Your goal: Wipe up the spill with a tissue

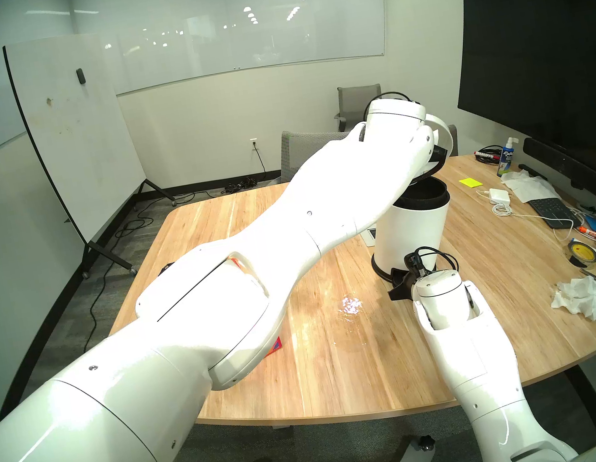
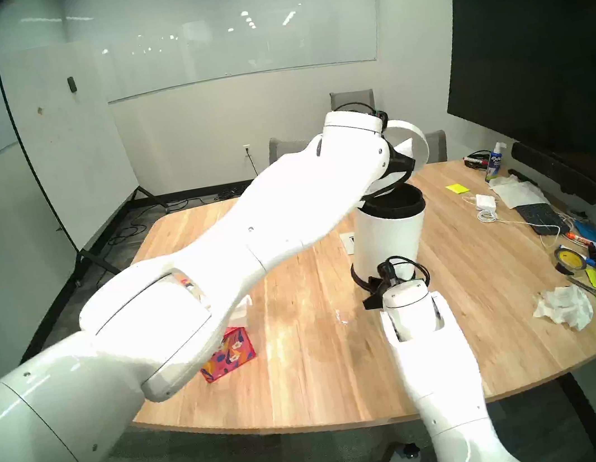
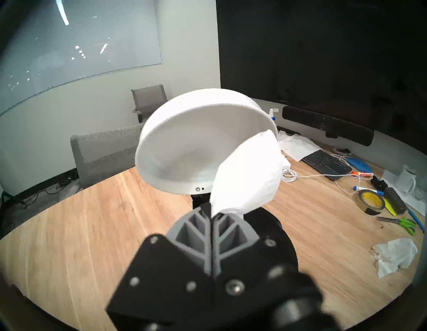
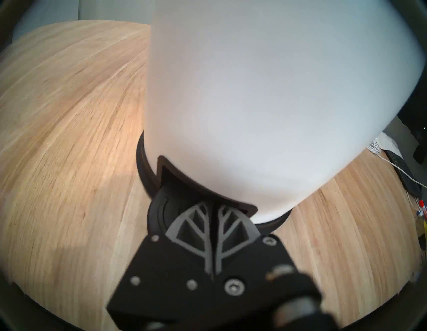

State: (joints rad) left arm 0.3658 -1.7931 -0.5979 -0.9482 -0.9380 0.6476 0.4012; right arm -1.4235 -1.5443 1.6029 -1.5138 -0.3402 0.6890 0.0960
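- The white cylindrical pedal bin (image 1: 410,233) stands mid wooden tabletop (image 1: 350,365), its round lid (image 3: 196,148) raised.
- The clear glinting spill (image 1: 348,306) lies before the bin.
- The red floral cardboard box (image 2: 228,354) sits at the left.
- The crumpled white paper wad (image 1: 580,299) lies at the right edge.

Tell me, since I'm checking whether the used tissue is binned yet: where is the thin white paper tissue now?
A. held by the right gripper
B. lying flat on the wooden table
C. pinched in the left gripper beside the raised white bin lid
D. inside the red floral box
C: the left wrist view shows the thin white paper tissue clamped in the shut left gripper, beside the raised white bin lid.
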